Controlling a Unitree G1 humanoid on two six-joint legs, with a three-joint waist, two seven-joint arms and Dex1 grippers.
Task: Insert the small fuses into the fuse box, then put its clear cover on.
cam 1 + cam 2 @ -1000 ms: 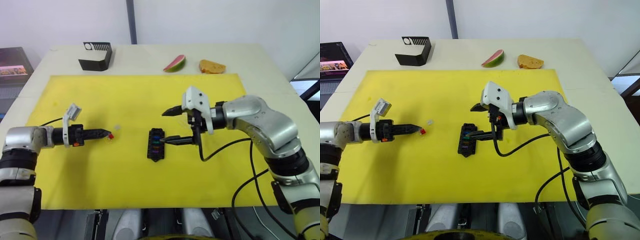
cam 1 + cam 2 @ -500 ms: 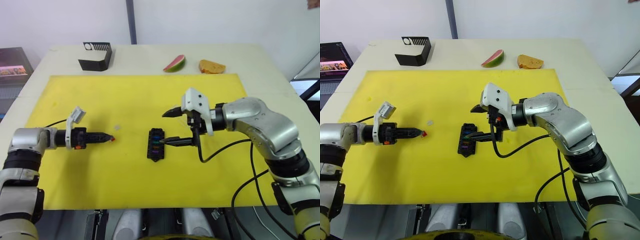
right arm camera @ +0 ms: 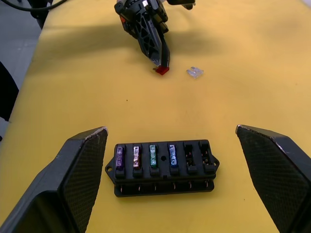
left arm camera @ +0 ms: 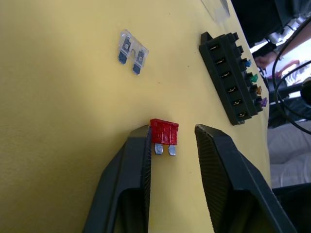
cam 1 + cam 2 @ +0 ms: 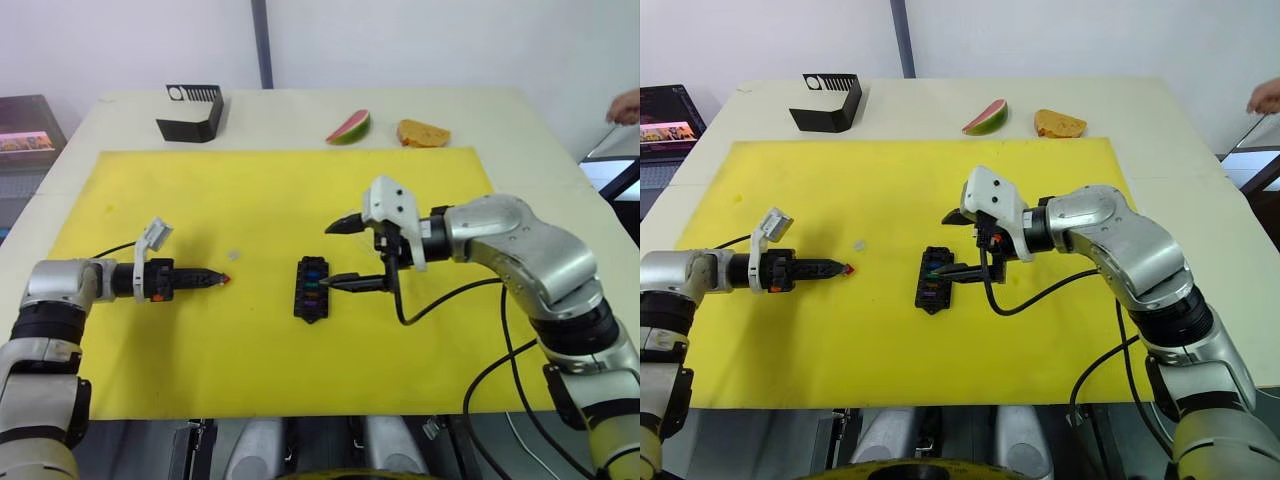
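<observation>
Left of centre: our left gripper (image 4: 172,138), spread around the red fuse (image 4: 164,132). We should pinch squarely. Centre: right gripper (image 3: 170,141), wide open, hovers by the fuse box (image 3: 163,166).

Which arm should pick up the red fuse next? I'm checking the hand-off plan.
Left. The left gripper already has its open fingers on either side of the red fuse on the yellow mat; the right gripper is open above and to the right of the fuse box.
</observation>
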